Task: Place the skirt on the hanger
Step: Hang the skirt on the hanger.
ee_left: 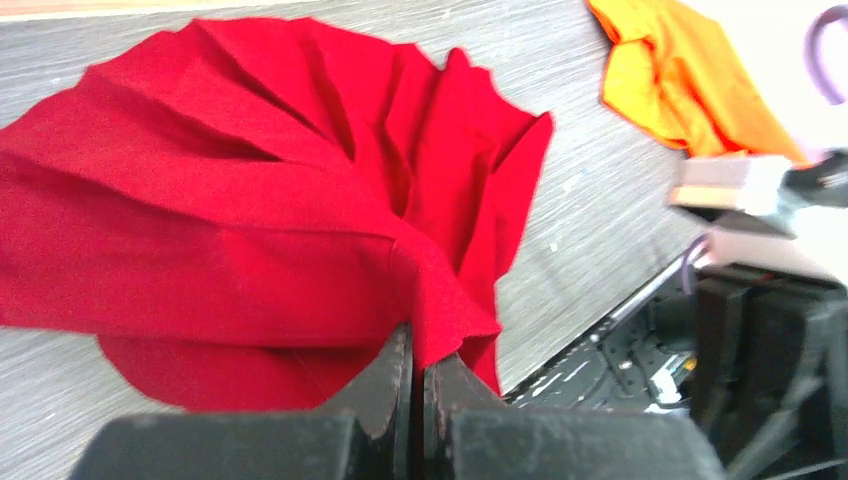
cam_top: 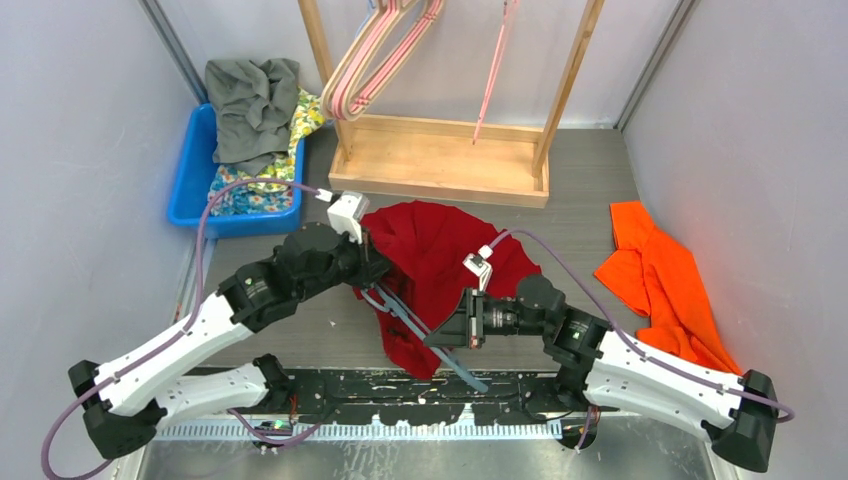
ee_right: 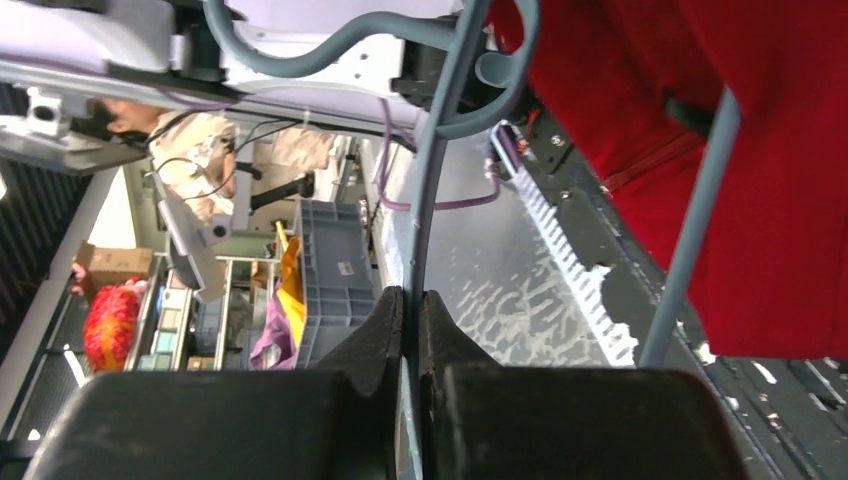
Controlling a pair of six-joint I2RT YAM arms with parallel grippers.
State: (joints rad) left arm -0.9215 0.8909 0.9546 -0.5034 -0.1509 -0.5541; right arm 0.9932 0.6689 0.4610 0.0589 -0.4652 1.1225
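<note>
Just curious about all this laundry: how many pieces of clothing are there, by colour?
Red skirt: 1
Orange garment: 1
Grey garment: 1
Floral garments: 2, one yellow and one blue, as far as they show
Total: 5

In the left wrist view the red skirt (ee_left: 250, 200) runs past the left edge, the orange cloth (ee_left: 680, 90) past the top, and the right arm (ee_left: 770, 190) is blurred.

Bright, even light, soft shadows, left wrist view blown out and blurred at right
</note>
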